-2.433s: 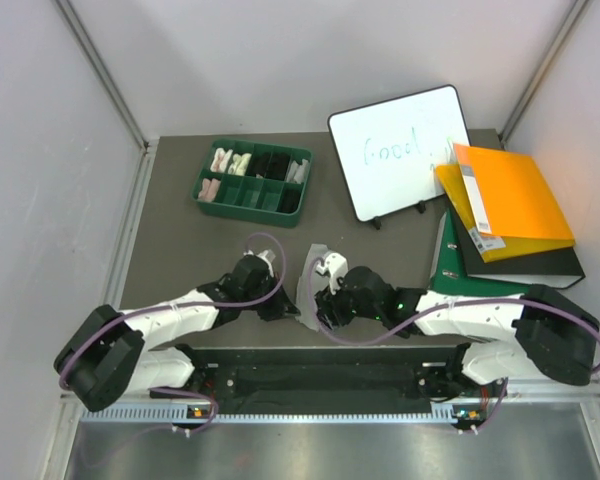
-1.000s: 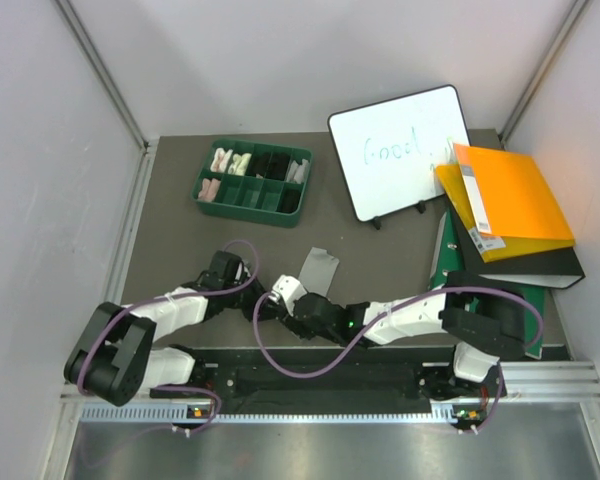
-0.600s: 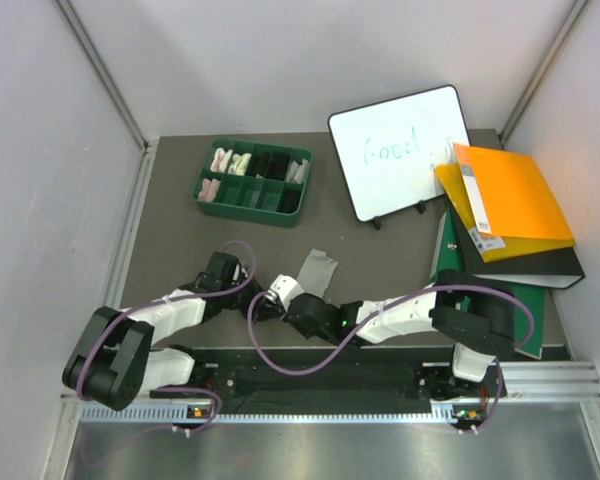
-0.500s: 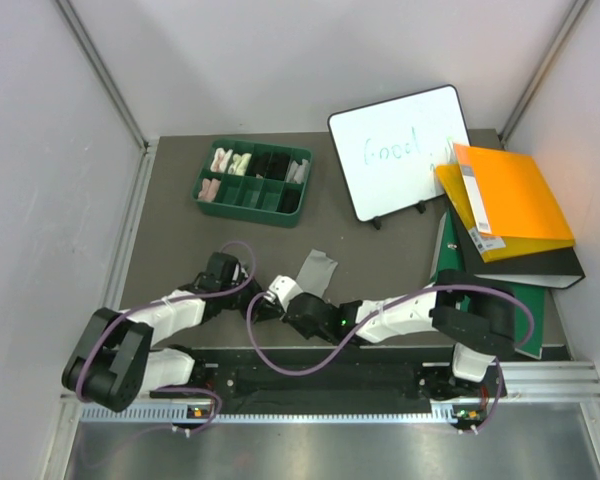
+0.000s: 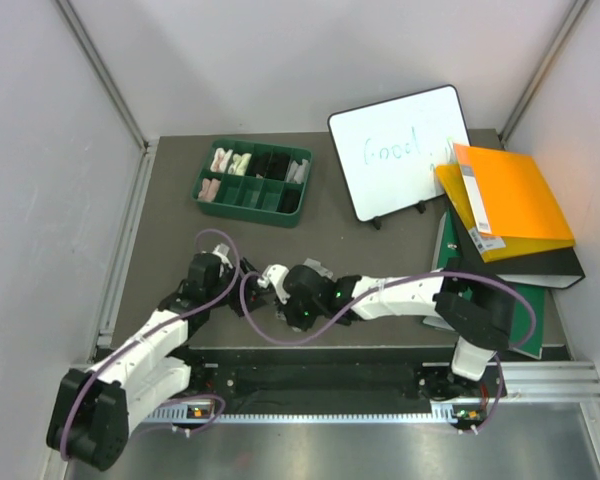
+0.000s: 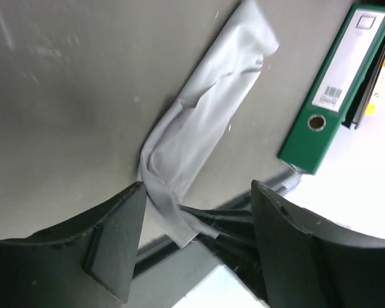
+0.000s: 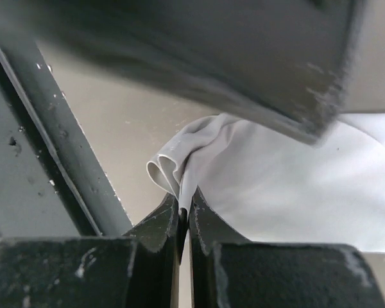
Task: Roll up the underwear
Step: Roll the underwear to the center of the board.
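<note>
One grey underwear (image 6: 208, 122) is pinched by right jaws.

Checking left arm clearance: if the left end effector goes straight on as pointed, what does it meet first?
Probably the grey underwear: its folded near end lies just ahead of the open left end effector, where the right end effector pinches it. Depth is hard to judge.
</note>
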Tool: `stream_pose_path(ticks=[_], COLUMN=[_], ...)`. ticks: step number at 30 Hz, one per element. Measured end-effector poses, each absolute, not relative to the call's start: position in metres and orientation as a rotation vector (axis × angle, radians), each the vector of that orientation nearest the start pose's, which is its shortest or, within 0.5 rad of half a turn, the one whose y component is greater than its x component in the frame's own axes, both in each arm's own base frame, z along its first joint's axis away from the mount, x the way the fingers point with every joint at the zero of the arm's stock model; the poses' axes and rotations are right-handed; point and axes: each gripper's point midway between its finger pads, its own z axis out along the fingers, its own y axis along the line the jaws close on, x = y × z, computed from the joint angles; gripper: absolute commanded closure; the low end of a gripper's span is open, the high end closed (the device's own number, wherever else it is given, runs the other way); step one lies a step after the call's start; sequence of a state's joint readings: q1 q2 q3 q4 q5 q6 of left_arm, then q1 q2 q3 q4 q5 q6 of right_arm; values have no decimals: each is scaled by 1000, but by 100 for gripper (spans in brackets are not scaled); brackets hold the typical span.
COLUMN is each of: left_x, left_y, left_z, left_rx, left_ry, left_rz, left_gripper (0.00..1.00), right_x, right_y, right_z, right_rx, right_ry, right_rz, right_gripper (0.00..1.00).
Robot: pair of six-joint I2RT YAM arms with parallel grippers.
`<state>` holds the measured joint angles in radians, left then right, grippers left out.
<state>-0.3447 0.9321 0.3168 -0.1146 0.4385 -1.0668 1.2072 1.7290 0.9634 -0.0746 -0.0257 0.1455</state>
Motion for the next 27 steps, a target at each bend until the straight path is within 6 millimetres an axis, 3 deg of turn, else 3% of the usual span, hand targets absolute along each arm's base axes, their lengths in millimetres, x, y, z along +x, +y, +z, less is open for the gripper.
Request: stream_pose_path(ticks=[4,6,10,18,27], left_x=[203,207,210,202,196], left_y=[-173,-169,-165,-172,-182], left_z=[80,81,84,80,69], left_rx=[-573,-512,-375,-148,-29], left_ry=[2376,2350,2312,2249,2240], left_rz=[-1076,-1036,-982,-1030,-1075], left_gripper=[31,39,39,38,38], right_x=[146,152,163,174,173], right_y=[387,383,373,369,371], right_z=[33,30,24,27,21], right_rx=[-1281,-1272,-1236,-1194,-1208], right_ry=[2234,2286,2377,2465,2528], right_rz=[730,791,898,1101,1212], right_gripper=[100,100,100,100,100])
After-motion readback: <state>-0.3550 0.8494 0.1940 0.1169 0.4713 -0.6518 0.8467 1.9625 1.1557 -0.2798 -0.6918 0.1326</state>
